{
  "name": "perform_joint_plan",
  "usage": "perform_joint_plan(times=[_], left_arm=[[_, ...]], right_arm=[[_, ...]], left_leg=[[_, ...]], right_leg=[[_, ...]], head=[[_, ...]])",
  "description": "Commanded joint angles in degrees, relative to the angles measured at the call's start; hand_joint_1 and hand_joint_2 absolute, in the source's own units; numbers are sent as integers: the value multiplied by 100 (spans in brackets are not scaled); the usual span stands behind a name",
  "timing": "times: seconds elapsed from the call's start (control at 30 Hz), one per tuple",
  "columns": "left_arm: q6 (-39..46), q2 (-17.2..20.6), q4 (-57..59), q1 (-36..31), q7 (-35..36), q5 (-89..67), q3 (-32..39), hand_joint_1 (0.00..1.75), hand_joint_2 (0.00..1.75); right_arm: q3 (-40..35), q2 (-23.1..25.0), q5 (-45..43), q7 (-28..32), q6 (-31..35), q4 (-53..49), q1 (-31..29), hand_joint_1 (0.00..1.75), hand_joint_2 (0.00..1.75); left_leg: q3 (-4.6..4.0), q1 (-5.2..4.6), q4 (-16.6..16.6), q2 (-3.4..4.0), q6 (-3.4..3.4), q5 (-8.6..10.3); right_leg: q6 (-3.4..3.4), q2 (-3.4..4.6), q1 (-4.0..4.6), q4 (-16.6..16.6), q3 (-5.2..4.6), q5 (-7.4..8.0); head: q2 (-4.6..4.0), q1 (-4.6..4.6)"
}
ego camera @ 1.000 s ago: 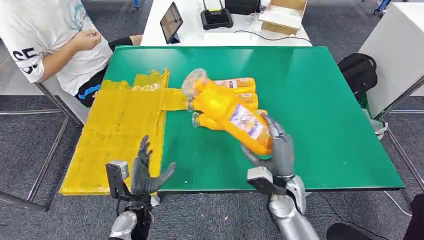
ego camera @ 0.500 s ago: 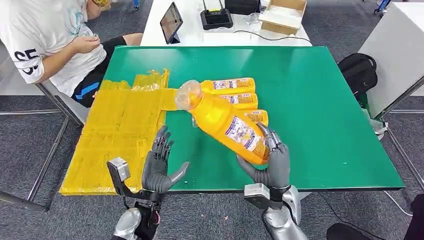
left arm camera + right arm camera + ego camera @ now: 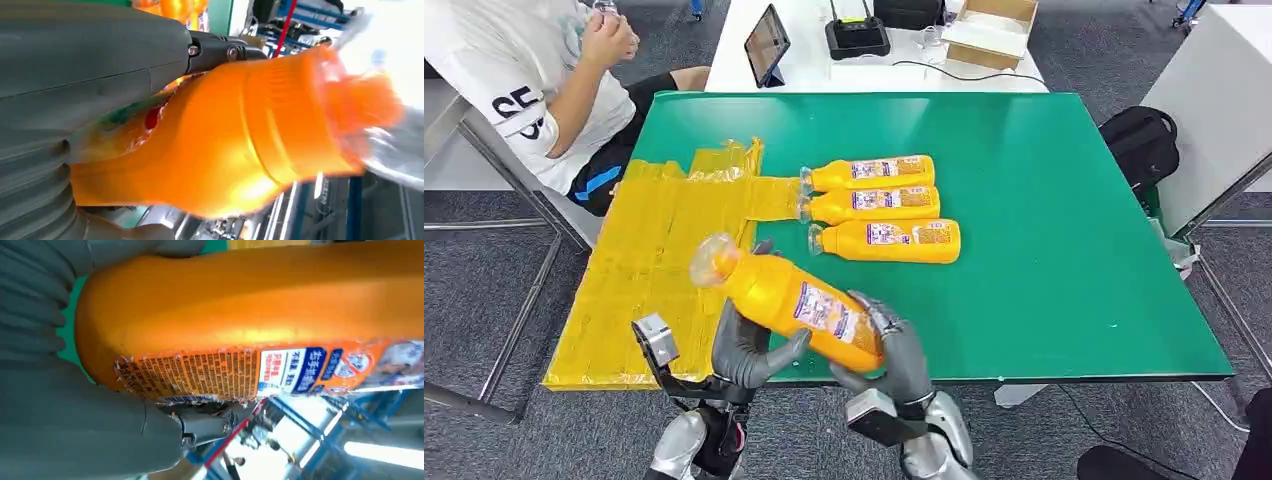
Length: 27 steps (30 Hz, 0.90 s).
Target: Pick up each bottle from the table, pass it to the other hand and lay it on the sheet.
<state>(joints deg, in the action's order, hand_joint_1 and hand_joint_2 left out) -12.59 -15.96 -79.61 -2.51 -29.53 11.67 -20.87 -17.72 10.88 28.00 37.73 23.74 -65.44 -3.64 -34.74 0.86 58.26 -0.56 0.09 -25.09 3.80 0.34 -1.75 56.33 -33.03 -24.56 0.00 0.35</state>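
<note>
Here an orange bottle (image 3: 789,300) is held tilted over the green table's near edge (image 3: 1024,375), its base gripped by the right hand (image 3: 894,350) and its neck end by the open left hand (image 3: 749,350), beside the yellow sheet (image 3: 659,270). Open tabletop lies to the right. Label print is too small to be read.

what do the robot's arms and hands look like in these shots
Both arms are silver metal. The left hand and the right hand are dark grey, with a thick thumb of the same grey. Each wrist carries a boxy grey camera block. In the wrist views, a grey ribbed cover sits behind each hand, and small screws show on the dark fingers.
</note>
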Motion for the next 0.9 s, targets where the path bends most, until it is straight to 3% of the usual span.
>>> perform_joint_plan(times=[0.03, 0.47, 0.5, 0.53, 0.63, 0.67, 0.9], left_arm=[[-36, 158, 570, -293, 160, 27, -107, 0, 175], [-368, 104, 628, -268, 246, 471, 31, 0, 175], [-432, 90, 593, -245, 230, 535, 42, 42, 175], [-432, 90, 593, -245, 230, 535, 42, 112, 175], [-436, 93, 568, -236, 231, 540, 46, 112, 175], [-542, 83, 575, -233, 244, 683, 62, 175, 175], [-718, 96, 546, -210, 269, 971, 72, 175, 175]], right_arm=[[-539, 30, 195, -13, 114, 819, -315, 175, 175], [-840, -3, 280, -176, 42, 1138, -382, 175, 175], [-838, -8, 274, -197, 25, 1180, -384, 175, 175], [-838, -8, 274, -197, 25, 1180, -384, 175, 175], [-836, -14, 274, -192, 31, 1197, -384, 175, 175], [-823, -8, 252, -194, 10, 1208, -386, 175, 175], [-822, -5, 291, -238, -16, 1342, -388, 175, 175]], left_leg=[[25, 4, -9, 12, 5, -4], [28, 6, -9, 10, 5, -6], [23, 4, -8, 9, 4, -4], [18, 3, -7, 4, 4, -3], [20, 5, -8, 5, 4, -3], [7, 0, -5, 1, 2, 0], [12, 2, -5, 0, 2, -1]], right_leg=[[-20, 4, 8, -13, 24, 1], [-23, 1, 12, -16, 28, -1], [-19, 0, 9, -12, 22, 0], [-17, -4, 6, -10, 18, -1], [-18, -2, 8, -13, 21, 0], [-8, -3, 2, -6, 7, 0], [-12, -6, 5, -8, 11, -1]], head=[[0, 0], [0, 0], [0, -2], [0, 0], [0, -2], [0, 0], [0, -2]])
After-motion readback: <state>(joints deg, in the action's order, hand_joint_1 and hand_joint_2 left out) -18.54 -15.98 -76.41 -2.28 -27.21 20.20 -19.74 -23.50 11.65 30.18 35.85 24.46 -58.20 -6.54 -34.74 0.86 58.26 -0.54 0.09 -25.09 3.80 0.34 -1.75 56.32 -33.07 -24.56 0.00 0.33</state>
